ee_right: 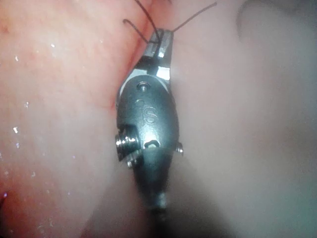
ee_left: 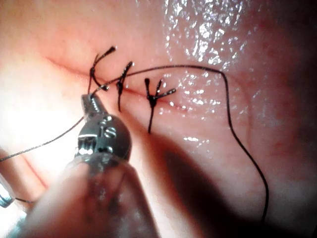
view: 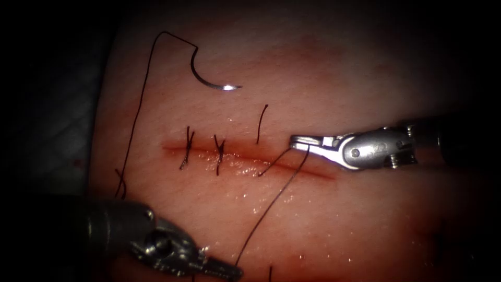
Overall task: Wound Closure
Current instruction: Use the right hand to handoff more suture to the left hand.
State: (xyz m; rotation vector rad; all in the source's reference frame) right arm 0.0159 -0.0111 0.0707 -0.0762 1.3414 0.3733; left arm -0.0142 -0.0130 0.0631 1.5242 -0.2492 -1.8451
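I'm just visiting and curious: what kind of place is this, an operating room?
Probably a surgical practice bench, not an operation: a slab of tissue with a partly stitched cut, a curved needle lying free, and the right tool and left tool gripping thread.

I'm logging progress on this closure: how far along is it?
Done: two tied stitches cross the cut's left part. In hand: a third stitch at mid-cut; the right tool has its jaws shut on the thread, the left tool holds the thread too, and the needle lies free on the tissue. Left: the cut's right part is unstitched.
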